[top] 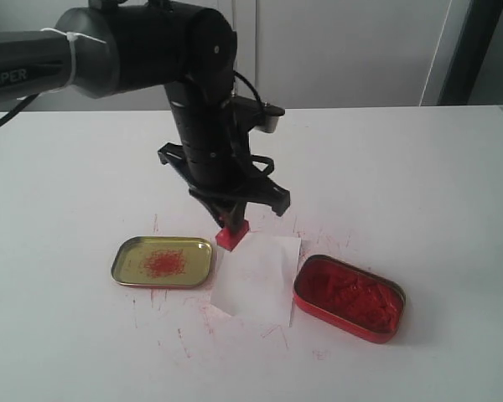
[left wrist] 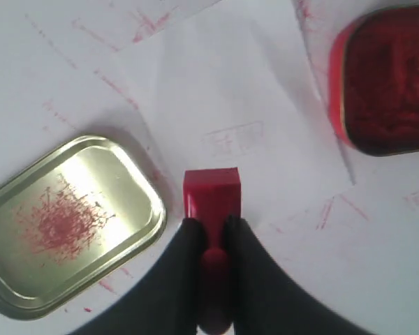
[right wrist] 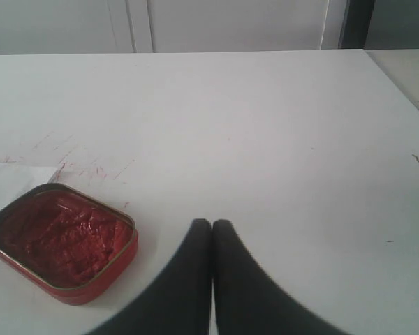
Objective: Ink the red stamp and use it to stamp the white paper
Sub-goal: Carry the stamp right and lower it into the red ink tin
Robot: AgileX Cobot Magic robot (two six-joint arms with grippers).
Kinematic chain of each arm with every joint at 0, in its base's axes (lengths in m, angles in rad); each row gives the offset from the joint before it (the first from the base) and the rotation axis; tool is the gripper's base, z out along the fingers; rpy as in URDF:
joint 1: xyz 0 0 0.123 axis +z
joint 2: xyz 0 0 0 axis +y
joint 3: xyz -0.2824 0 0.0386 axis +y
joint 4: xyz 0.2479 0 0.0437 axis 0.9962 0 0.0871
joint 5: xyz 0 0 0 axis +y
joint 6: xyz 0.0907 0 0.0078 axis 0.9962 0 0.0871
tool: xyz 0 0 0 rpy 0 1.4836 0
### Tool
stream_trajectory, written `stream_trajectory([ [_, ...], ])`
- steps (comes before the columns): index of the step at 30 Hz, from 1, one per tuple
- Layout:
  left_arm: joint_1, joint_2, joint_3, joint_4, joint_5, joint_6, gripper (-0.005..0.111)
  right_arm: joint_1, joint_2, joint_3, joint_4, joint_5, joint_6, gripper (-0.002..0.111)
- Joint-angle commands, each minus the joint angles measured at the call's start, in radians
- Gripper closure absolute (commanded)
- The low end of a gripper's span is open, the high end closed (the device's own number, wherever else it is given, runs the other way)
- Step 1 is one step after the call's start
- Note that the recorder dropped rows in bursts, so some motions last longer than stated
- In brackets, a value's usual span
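Left claw point(left wrist: 211, 227) clamped tight; right claw point(right wrist: 211, 225) closed on nothing, near ink tin point(right wrist: 63, 244). White paper point(top: 260, 280) flat on counter point(top: 419, 184); red stamp point(left wrist: 211, 190) — held by its handle — at paper's edge; best shifted inward, base level, pressed straight down.

On the single white tabletop point(top: 402, 167) there was one red stamp point(top: 232, 237), one white paper point(top: 260, 280), one red tin of ink paste point(top: 350, 298) and one shallow gold tray point(top: 163, 261) smeared red. The paper bore one faint stamped imprint point(left wrist: 234, 138). Two grippers were in view: one left gripper point(left wrist: 211, 227) and one right gripper point(right wrist: 211, 225).
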Motion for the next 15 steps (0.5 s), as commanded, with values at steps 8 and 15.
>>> stream_trajectory([
  [8,-0.119,-0.003,-0.078,-0.006,0.002,0.069,0.107,-0.003,-0.004,0.004,-0.005,-0.013,0.001,0.108],
  [15,-0.132,-0.003,-0.078,-0.038,-0.021,0.091,0.107,-0.003,-0.004,0.004,-0.005,-0.013,0.001,0.108],
])
